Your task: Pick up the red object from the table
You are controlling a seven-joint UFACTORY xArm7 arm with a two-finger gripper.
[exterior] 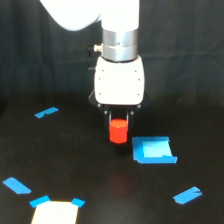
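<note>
In the centre of the frame, the gripper (119, 121) was closed on the red object (118, 131), its dark fingers at the upper sides of the block. The block seemed to hang a little above the table (75, 160), but I could not tell this for sure. To do the lift well, I think the arm should rise straight and slowly, keeping the grip firm so the block does not slip. No container was visible; only blue tape pieces (154, 150) and a pale square (55, 212).
</note>
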